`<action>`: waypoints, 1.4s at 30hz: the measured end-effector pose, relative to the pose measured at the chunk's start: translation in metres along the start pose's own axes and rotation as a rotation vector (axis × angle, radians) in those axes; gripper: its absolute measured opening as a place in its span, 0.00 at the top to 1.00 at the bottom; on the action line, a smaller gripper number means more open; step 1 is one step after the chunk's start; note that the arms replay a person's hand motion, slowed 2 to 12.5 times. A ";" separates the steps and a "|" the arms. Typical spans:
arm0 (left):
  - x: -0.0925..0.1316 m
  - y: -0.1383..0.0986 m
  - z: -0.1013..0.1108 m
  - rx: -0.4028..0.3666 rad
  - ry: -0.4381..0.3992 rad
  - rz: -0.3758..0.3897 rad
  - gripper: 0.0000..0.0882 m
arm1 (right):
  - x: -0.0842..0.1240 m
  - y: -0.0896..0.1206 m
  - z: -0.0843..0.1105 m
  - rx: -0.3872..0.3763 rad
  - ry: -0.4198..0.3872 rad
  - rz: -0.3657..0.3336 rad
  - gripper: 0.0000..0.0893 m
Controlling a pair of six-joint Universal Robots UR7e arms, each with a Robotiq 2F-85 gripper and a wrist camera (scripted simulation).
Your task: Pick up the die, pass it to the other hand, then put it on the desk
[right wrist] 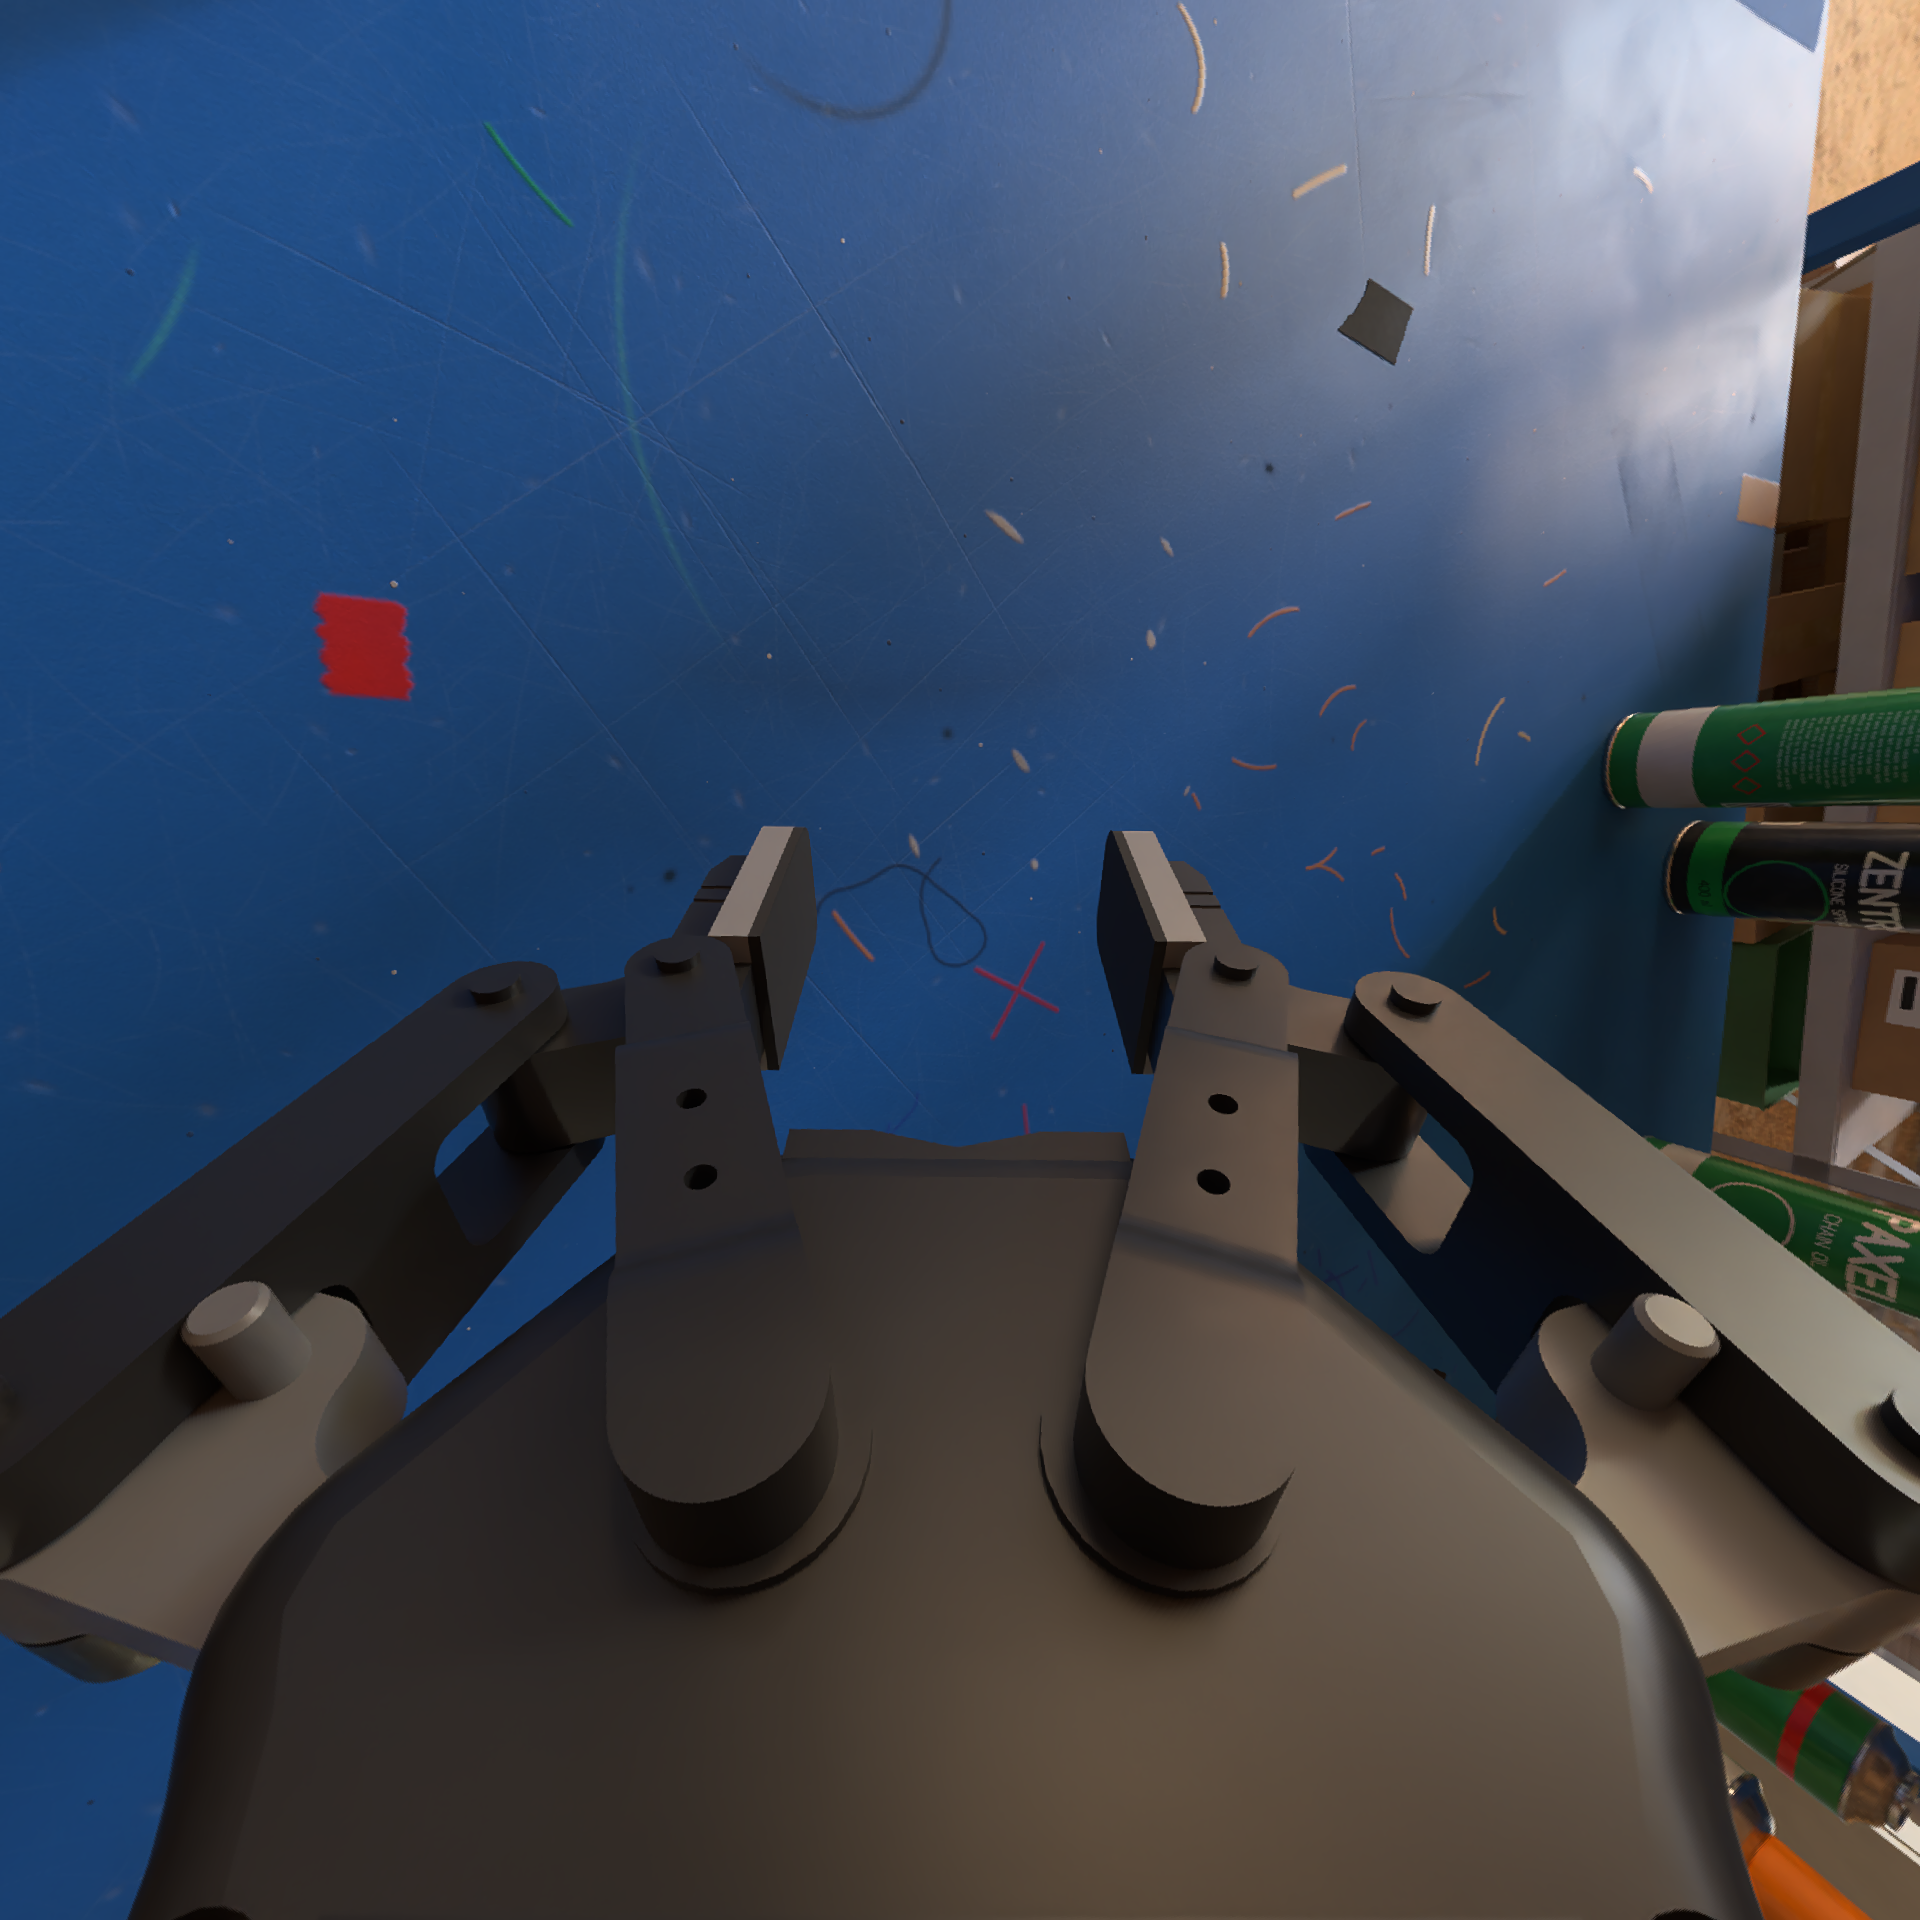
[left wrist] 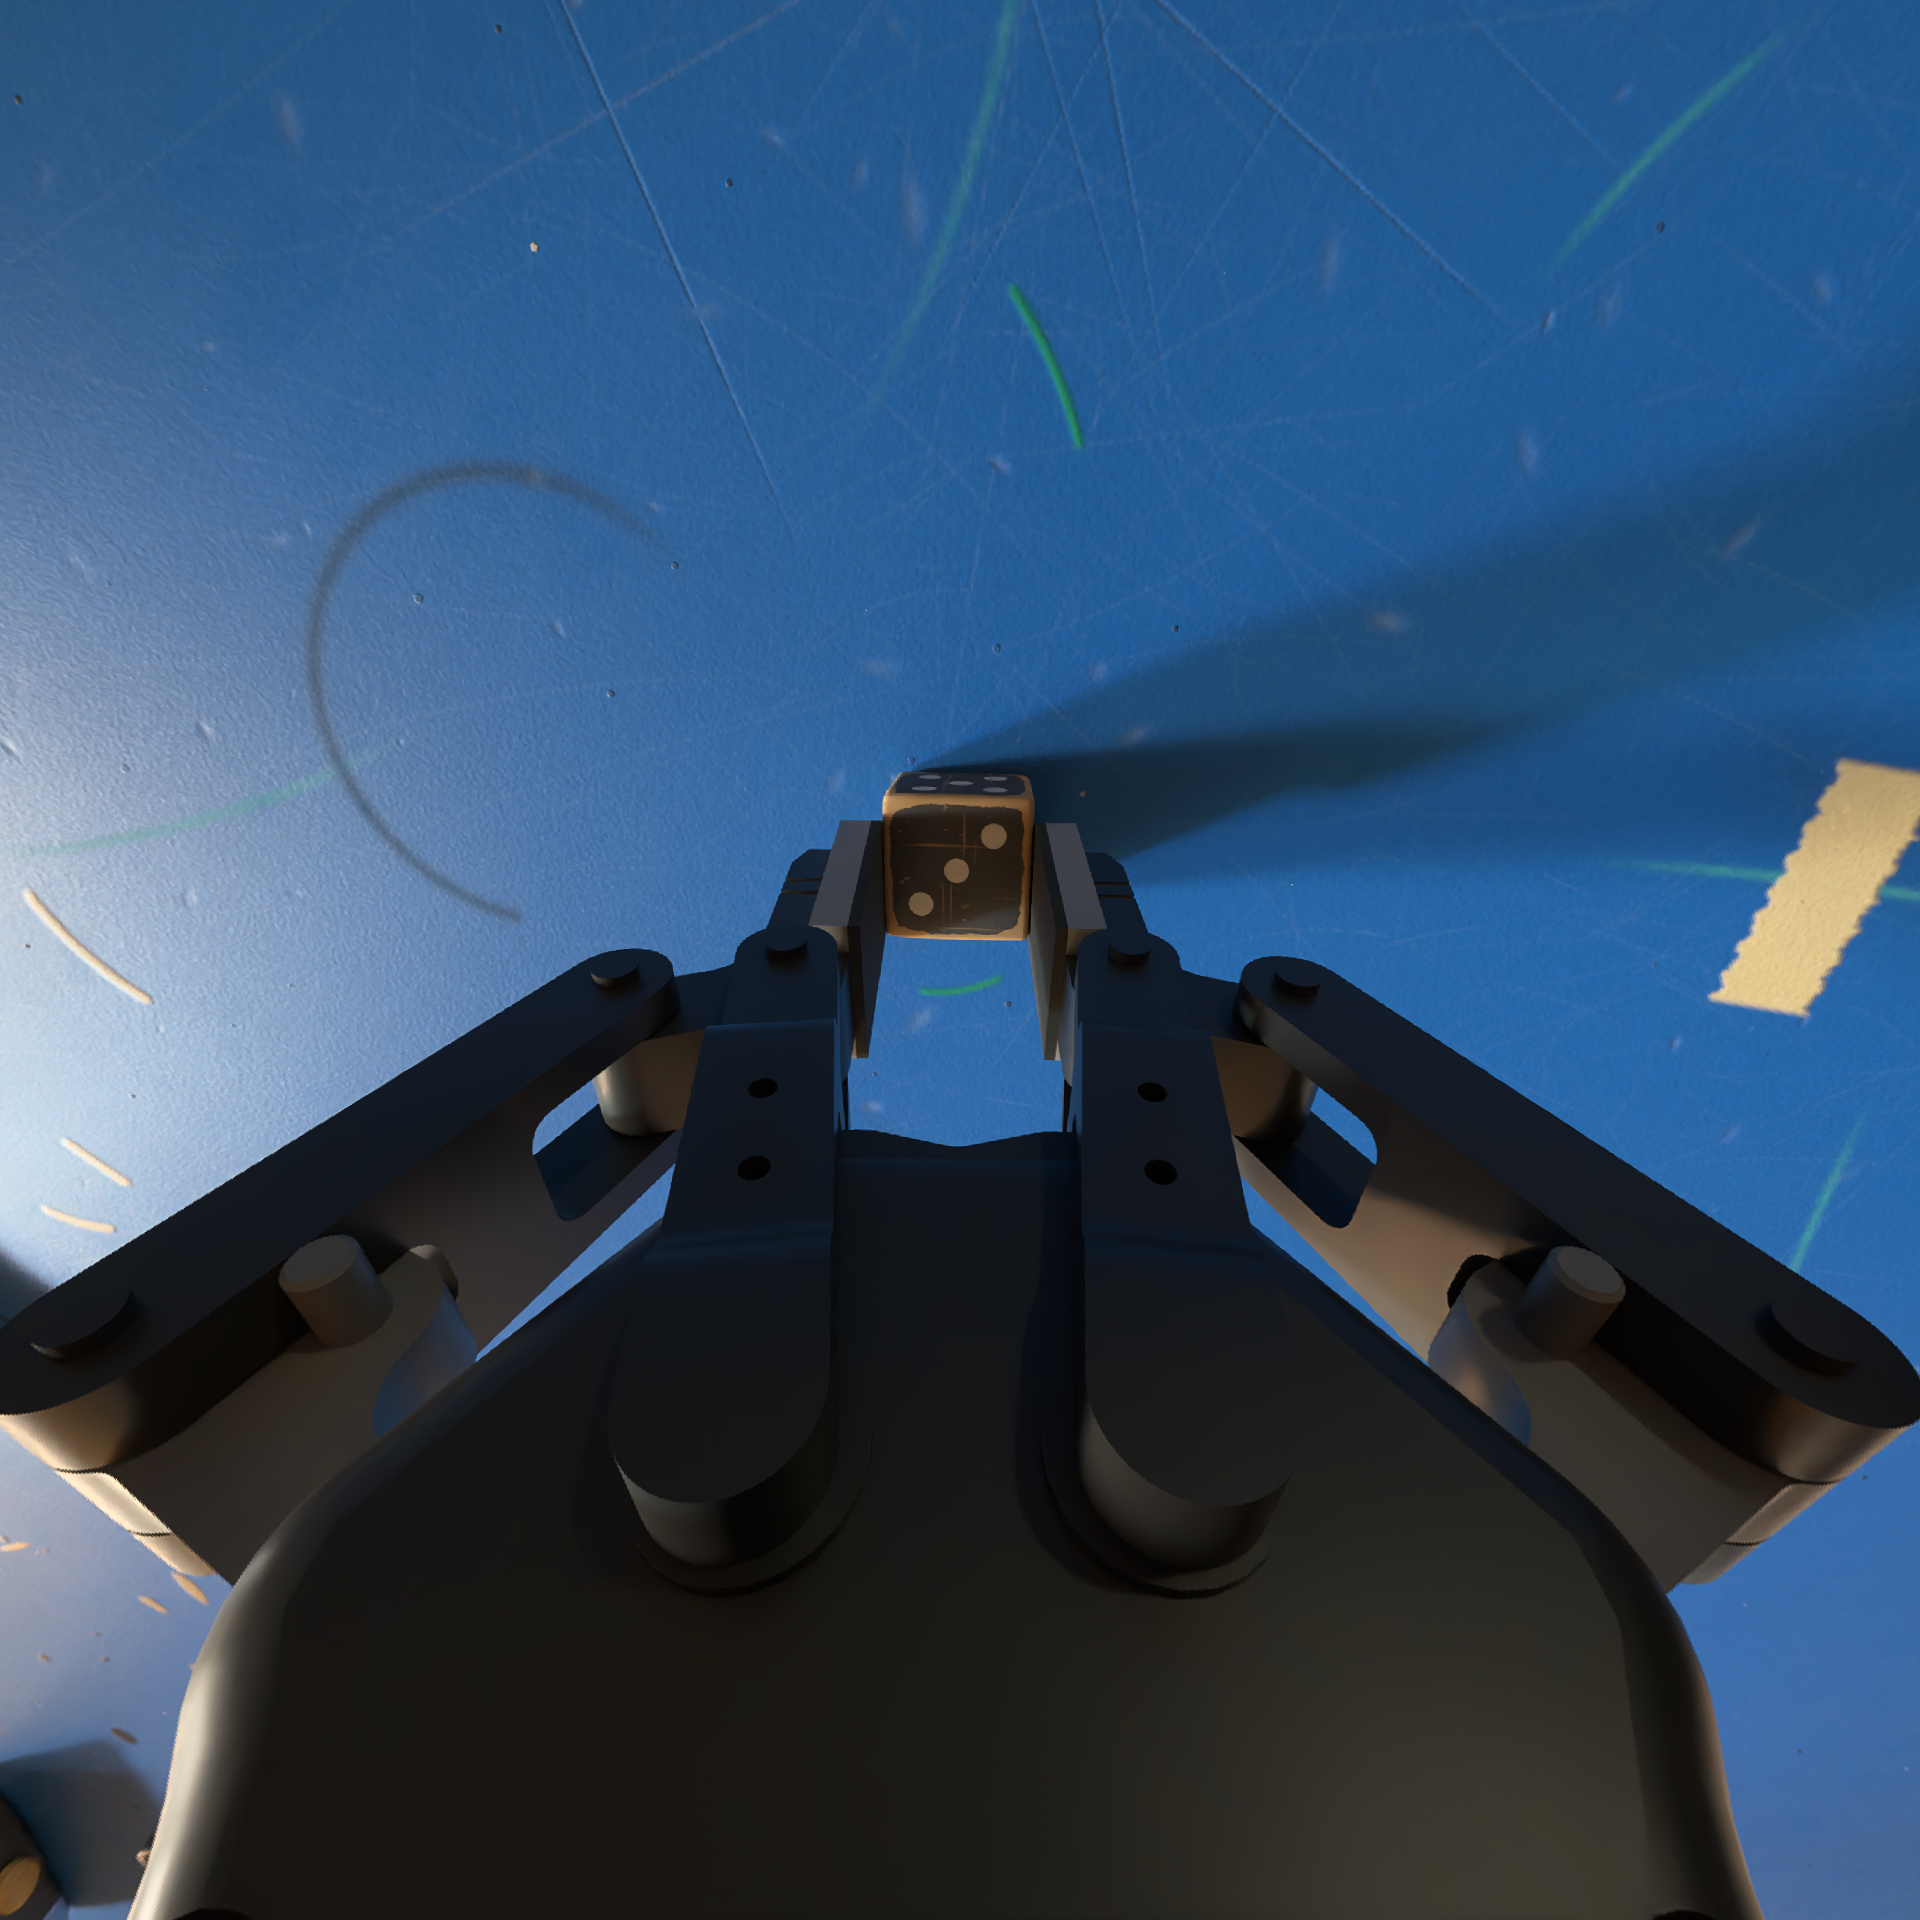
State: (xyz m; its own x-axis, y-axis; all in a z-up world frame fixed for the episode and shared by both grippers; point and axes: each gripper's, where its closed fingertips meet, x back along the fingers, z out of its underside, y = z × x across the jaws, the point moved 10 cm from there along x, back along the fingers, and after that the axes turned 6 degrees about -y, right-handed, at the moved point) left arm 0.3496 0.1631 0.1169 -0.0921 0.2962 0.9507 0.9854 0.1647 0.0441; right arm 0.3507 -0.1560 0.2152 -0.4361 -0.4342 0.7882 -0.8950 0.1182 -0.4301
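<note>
Left hand point(left wrist: 957, 883) is closed on the die point(left wrist: 957, 858), one pad on each side of it, die at the fingertips w/ the three-pip face toward the cam and a five-pip face on top; can't tell whether the die rests on the blue table point(left wrist: 520, 312) or sits just above it. Right hand point(right wrist: 956, 940) is spread wide w/ nothing between its pads, over a scratched, marked part of the table point(right wrist: 520, 416). No open containers w/ visible contents: at the right edge of the right wrist view, past the table edge, are a green can point(right wrist: 1766, 750) and a dark can point(right wrist: 1787, 871), both cut off by the frame, plus a green tube point(right wrist: 1818, 1756) lower down, partly hidden behind the hand's linkage. Cardboard boxes point(right wrist: 1808, 582) on shelving there are hard to make out. A tan tape strip point(left wrist: 1818, 894) lies right of the die, a red patch point(right wrist: 364, 646) left of the right hand.
</note>
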 end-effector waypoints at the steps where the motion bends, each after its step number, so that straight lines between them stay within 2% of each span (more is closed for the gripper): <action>1: 0.000 0.000 0.000 0.001 -0.002 0.001 0.71 | 0.000 0.000 0.000 0.002 0.000 0.000 0.45; 13: 0.007 0.004 0.002 0.051 -0.059 -0.009 0.71 | 0.002 0.008 -0.007 0.034 -0.030 0.015 0.45; 19: 0.017 0.007 0.004 0.116 -0.137 0.004 0.71 | 0.005 0.013 -0.014 0.056 -0.102 0.025 0.45; 25: 0.030 0.009 0.007 0.203 -0.250 0.050 0.71 | 0.008 0.021 -0.022 0.087 -0.201 0.042 0.46; 33: 0.050 0.011 0.010 0.332 -0.460 0.173 0.71 | 0.010 0.032 -0.035 0.155 -0.325 0.089 0.48; 42: 0.074 0.009 0.009 0.470 -0.765 0.424 0.71 | 0.008 0.044 -0.053 0.211 -0.416 0.132 0.49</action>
State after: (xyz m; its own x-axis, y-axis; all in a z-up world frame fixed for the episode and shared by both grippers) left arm 0.3503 0.1954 0.1852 0.0240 0.9171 0.3980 0.8161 0.2120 -0.5377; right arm 0.3027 -0.1070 0.2253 -0.4316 -0.7528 0.4970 -0.7773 0.0308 -0.6284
